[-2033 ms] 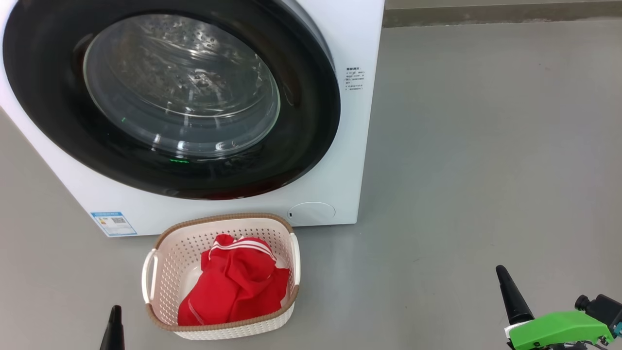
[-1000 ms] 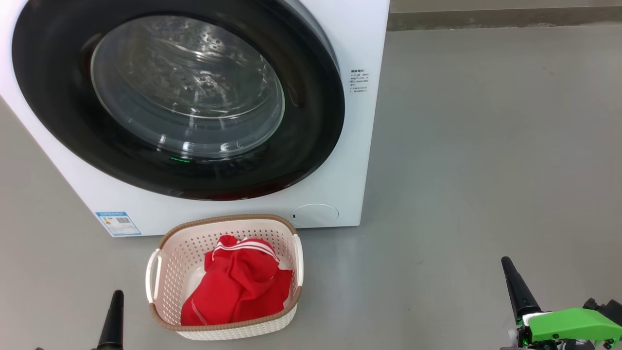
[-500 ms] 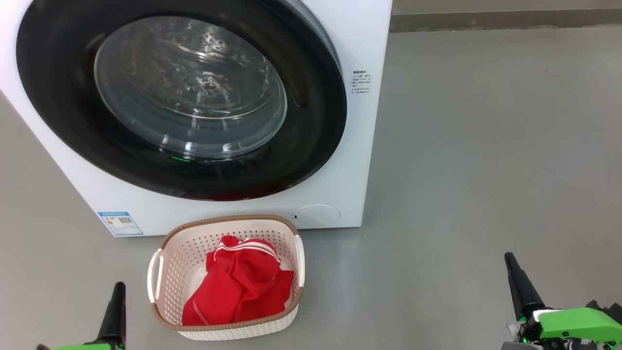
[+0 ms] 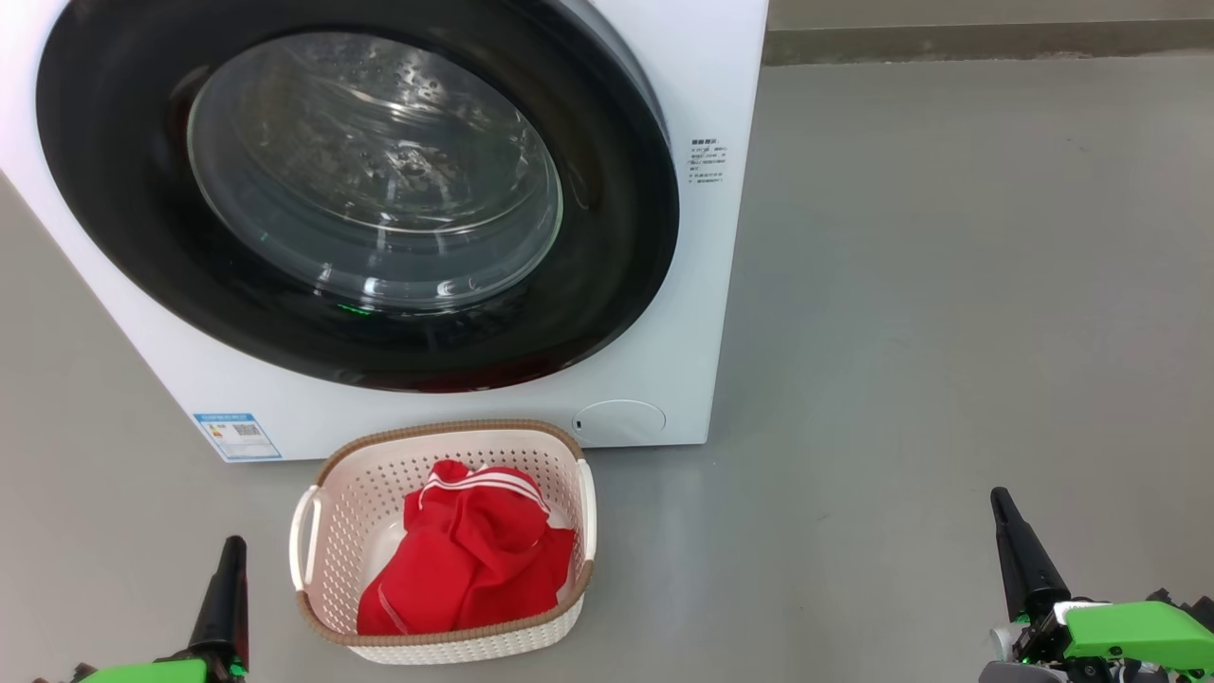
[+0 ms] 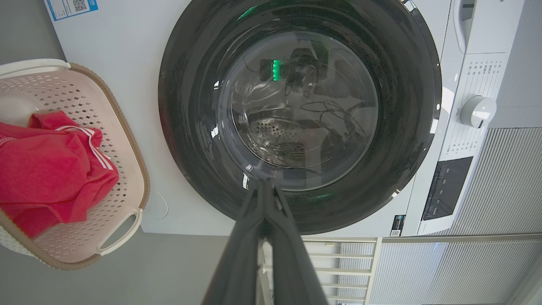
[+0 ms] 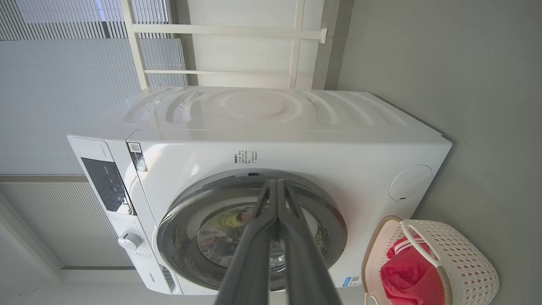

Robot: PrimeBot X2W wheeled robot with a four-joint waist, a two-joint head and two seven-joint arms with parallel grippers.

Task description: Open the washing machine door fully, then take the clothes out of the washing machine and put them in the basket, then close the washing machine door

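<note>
Two long dark fingers rise pressed together, their tips in front of the large round door with its glossy black rim and domed clear glass. The door sits shut on the big white boxy washing machine. At left, a cream perforated plastic basket holds bright red, white-striped clothes.

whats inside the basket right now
The basket holds the red clothes with white stripes, bunched toward its right side. A bare patch of pale bottom shows left of them; the rest of the bottom is covered by the cloth, so anything beneath is hidden.

Grey floor — washing machine and basket stand on it.
</note>
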